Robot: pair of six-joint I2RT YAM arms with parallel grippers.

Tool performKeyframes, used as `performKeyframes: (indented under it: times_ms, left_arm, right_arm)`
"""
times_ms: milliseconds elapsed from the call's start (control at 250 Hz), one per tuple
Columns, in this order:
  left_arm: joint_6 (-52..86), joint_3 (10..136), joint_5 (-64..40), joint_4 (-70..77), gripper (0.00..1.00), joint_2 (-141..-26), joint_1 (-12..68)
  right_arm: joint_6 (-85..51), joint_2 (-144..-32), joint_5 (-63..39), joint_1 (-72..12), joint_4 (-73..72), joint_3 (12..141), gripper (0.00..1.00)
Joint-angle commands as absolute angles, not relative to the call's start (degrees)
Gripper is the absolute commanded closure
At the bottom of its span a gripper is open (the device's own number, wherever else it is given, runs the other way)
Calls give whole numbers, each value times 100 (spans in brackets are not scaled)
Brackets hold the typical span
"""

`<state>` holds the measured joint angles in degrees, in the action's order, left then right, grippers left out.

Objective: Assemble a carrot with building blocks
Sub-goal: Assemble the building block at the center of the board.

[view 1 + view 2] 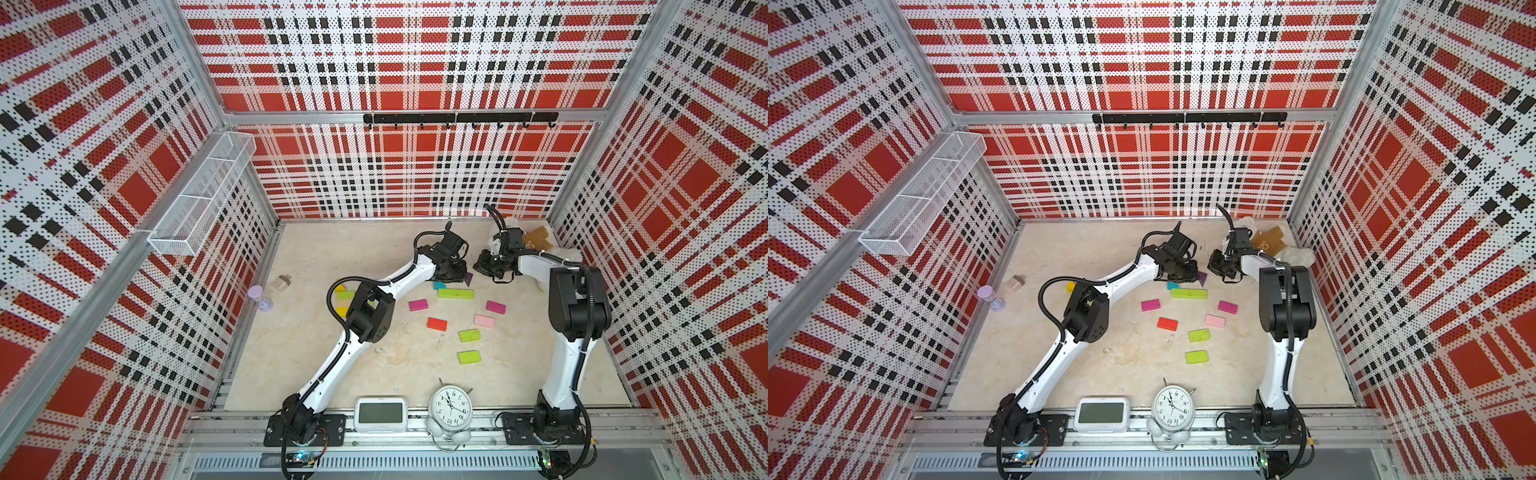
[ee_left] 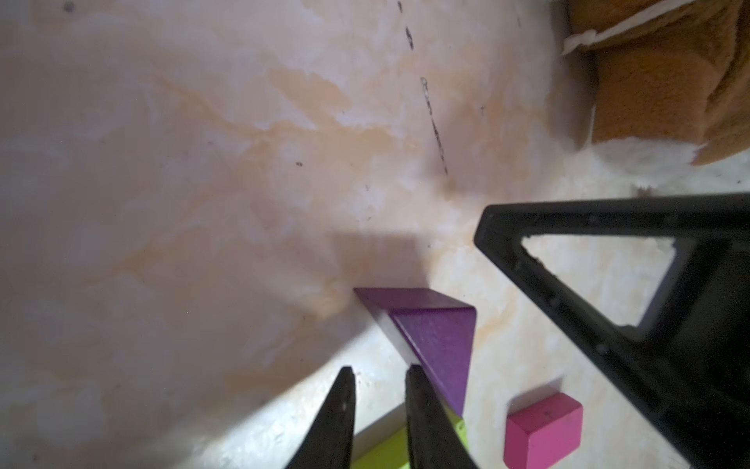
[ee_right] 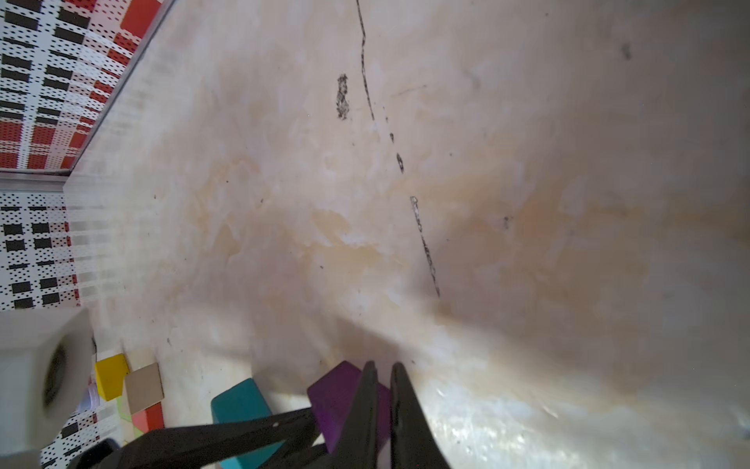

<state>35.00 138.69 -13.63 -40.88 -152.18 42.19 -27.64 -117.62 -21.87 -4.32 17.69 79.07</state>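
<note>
The building blocks lie scattered mid-table: a purple wedge (image 1: pixel 468 278), a teal block (image 1: pixel 439 285), a long lime bar (image 1: pixel 456 293), two magenta bricks (image 1: pixel 418 304) (image 1: pixel 496 307), a pink brick (image 1: pixel 484 321), a red-orange brick (image 1: pixel 436 323) and two lime bricks (image 1: pixel 469 335). More blocks (image 1: pixel 344 295) sit half hidden under the left elbow. My left gripper (image 2: pixel 380 368) is nearly shut with bare table and part of the lime bar showing through the narrow gap; the purple wedge (image 2: pixel 438 337) touches the outside of one finger. My right gripper (image 3: pixel 385 365) is shut and empty, its tips at the wedge (image 3: pixel 337 394) from the opposite side.
A brown and white plush toy (image 1: pixel 538 237) lies in the far right corner behind the right arm. A lilac hourglass (image 1: pixel 259 297) and a beige cube (image 1: pixel 283 283) stand near the left wall. An alarm clock (image 1: pixel 451 407) and a digital display (image 1: pixel 380 414) stand at the front edge.
</note>
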Motion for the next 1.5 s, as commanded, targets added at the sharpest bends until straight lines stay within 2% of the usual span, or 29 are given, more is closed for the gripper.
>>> performKeyframes:
  times_ms: [0,1497]
  left_arm:
    - [3577,14036,-1376,-4236,74,-15337,4215]
    - [3612,14365,-1440,-4267,73,-15618,4285]
  right_arm:
    - [-2647,-11848,-2234,-492,1571,7963,89]
    - [-2830,-11443,-2219,-624,1367,7321,90]
